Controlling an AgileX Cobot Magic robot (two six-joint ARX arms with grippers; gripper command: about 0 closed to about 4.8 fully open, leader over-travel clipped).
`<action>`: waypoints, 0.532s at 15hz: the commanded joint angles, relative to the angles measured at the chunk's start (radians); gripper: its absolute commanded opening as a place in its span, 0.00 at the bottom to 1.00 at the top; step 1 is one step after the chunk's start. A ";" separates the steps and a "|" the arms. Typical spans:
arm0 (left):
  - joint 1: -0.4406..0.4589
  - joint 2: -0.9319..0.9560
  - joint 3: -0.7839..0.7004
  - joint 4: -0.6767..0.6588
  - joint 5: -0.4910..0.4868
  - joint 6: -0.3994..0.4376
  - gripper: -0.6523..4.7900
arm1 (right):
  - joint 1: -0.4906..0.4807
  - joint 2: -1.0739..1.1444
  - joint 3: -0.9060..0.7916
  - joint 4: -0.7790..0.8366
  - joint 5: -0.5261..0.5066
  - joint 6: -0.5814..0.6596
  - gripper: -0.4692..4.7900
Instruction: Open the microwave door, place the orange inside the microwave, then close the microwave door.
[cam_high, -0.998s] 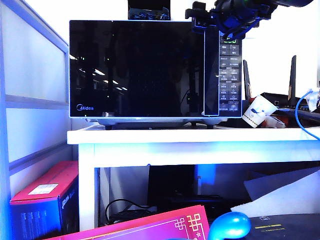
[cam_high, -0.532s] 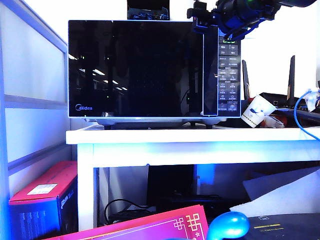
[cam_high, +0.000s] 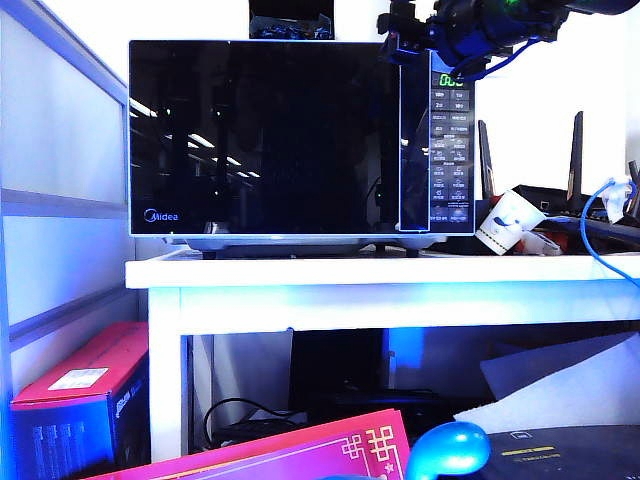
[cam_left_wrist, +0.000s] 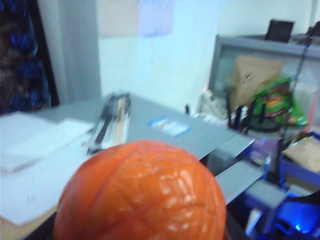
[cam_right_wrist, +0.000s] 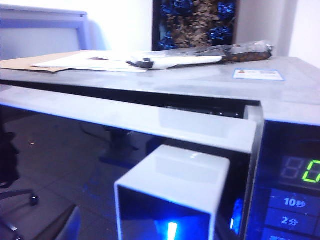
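Observation:
The microwave (cam_high: 300, 135) stands on the white table (cam_high: 380, 272), green display (cam_high: 450, 80) lit. My right gripper (cam_high: 402, 38) is at the top of the microwave door (cam_high: 265, 135), by its handle strip (cam_high: 415, 140). In the right wrist view the door's top edge (cam_right_wrist: 150, 125) stands slightly off the casing and the handle block (cam_right_wrist: 170, 195) sits between the open jaws; one finger (cam_right_wrist: 65, 225) shows apart from it. In the left wrist view the orange (cam_left_wrist: 142, 195) fills the foreground, with my left gripper (cam_left_wrist: 140, 236) shut on it, fingers hidden. The left gripper is outside the exterior view.
A tipped paper cup (cam_high: 503, 222), black antennas (cam_high: 576, 150) and a blue cable (cam_high: 592, 240) crowd the table right of the microwave. Papers (cam_right_wrist: 100, 61) lie on the microwave's top. A red box (cam_high: 85, 375) sits beside the table at the left.
The exterior picture has slid slightly left. My right gripper has turned a little at the door's top corner, and the green display now shows clear of it.

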 joint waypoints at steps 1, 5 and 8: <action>-0.001 0.046 0.003 0.031 -0.028 0.036 0.51 | 0.031 -0.006 0.007 0.018 -0.189 0.000 0.70; -0.001 0.093 0.003 0.086 -0.051 0.036 0.51 | 0.031 -0.006 0.007 0.019 -0.210 0.000 0.70; -0.001 0.115 0.003 0.155 -0.077 0.035 0.51 | 0.031 -0.006 0.007 0.019 -0.288 0.000 0.70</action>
